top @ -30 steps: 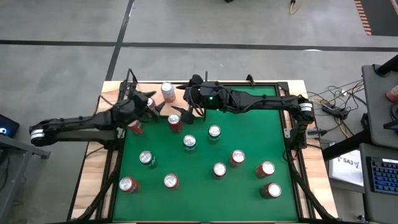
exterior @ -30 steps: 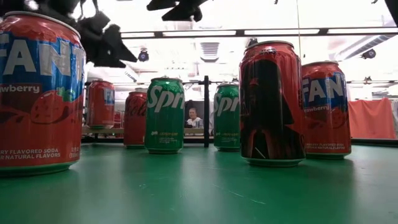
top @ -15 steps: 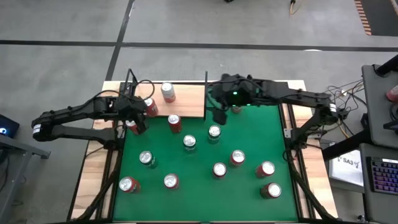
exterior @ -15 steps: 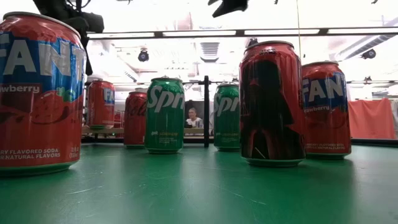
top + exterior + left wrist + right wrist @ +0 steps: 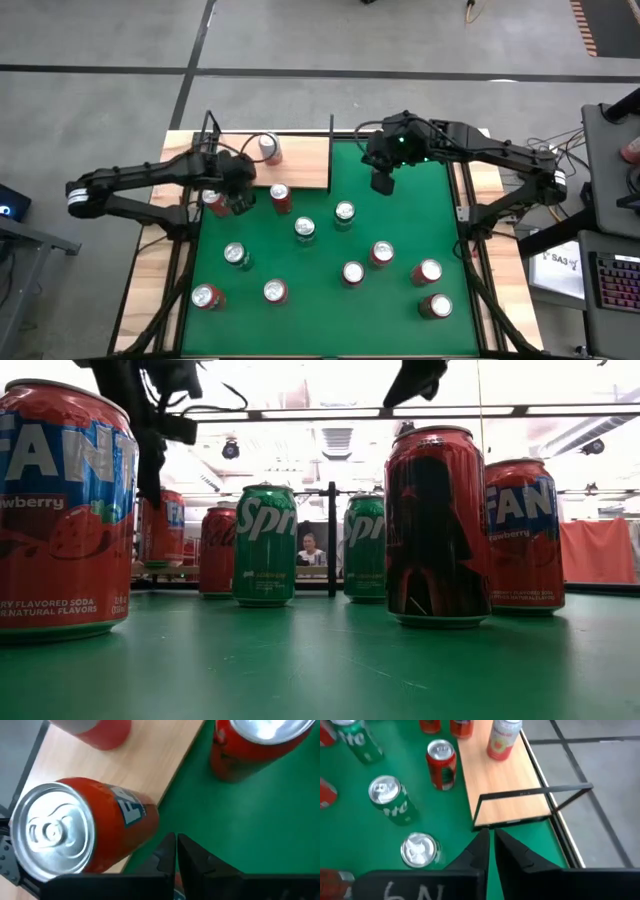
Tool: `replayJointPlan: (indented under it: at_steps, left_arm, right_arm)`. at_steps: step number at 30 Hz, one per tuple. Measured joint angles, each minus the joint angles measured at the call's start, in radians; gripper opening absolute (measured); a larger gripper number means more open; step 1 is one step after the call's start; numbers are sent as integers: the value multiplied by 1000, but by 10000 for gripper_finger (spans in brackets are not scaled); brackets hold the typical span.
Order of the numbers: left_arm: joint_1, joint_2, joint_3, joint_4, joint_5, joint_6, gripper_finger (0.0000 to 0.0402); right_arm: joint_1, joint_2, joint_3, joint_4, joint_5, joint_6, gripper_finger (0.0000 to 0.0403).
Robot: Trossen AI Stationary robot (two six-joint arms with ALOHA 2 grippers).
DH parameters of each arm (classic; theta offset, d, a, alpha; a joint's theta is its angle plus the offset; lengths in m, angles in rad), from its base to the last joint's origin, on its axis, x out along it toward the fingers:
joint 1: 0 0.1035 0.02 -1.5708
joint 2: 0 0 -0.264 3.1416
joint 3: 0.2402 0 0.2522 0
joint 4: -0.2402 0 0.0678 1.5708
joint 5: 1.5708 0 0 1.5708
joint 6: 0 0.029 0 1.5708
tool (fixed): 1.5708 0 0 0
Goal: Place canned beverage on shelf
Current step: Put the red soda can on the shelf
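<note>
While the shelf (image 5: 295,160) lies at the far edge of the green felt (image 5: 400,320), it serves as landmark: two cans already stand on it, a pale one (image 5: 269,147) and a red one (image 5: 82,835) at its near-left edge, presumably delivered. Many cans wait on the felt; the closest, a red can (image 5: 281,197), stands just off the shelf's front edge. Left gripper (image 5: 238,196), fingers pressed together and empty, hovers off the shelf's left front corner. Right gripper (image 5: 381,182), likewise closed on nothing, hangs beyond the shelf's right end.
</note>
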Motion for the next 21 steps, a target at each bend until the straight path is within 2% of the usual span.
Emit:
replayJointPlan:
  at_steps: [5,11,17,21]
  left_arm:
    - [54,30,0,0,-1,46,0]
    - [140,42,0,6,-3,104,0]
    - [235,33,0,-15,-51,114,0]
    - [253,11,0,-42,-44,104,0]
  right_arm:
    - [-75,-18,-70,58,-85,-5,10]
    - [-127,-19,-109,100,-107,0,9]
    - [-132,-19,-119,111,-107,-5,9]
    - [-132,-19,-119,111,-108,11,9]
